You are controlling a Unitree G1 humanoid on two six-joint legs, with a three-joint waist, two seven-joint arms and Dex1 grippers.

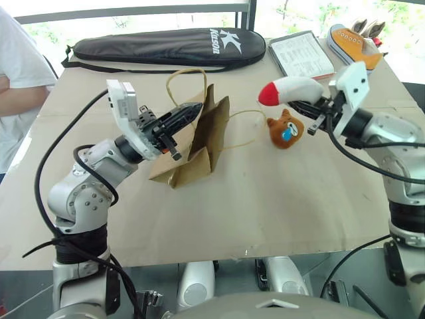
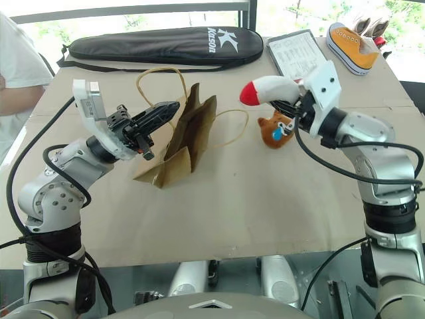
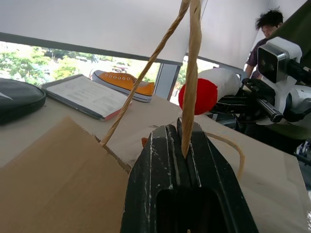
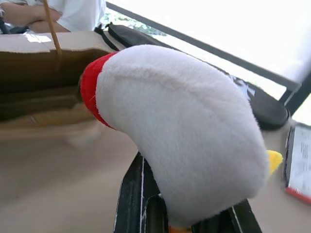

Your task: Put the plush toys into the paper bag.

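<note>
The brown paper bag (image 1: 201,143) sits creased and half raised at the middle of the table. My left gripper (image 1: 189,113) is shut on one of its twisted handles (image 3: 190,73), which loops up above the fingers. To the right, my right gripper (image 1: 309,106) is shut on the white chick (image 1: 289,90) and holds it above the table. The chick's red end points toward the bag, and it also shows in the right wrist view (image 4: 184,131). The brown-orange bear head (image 1: 285,129) lies on the table just below the chick, beside the bag's other handle (image 1: 246,129).
A long black racket case (image 1: 166,45) lies along the far edge. Beside it are a tablet-like board (image 1: 301,54) and an orange sneaker (image 1: 355,45). A person in a white shirt (image 1: 16,86) stands at the table's left side. Another person (image 3: 267,26) is in the background.
</note>
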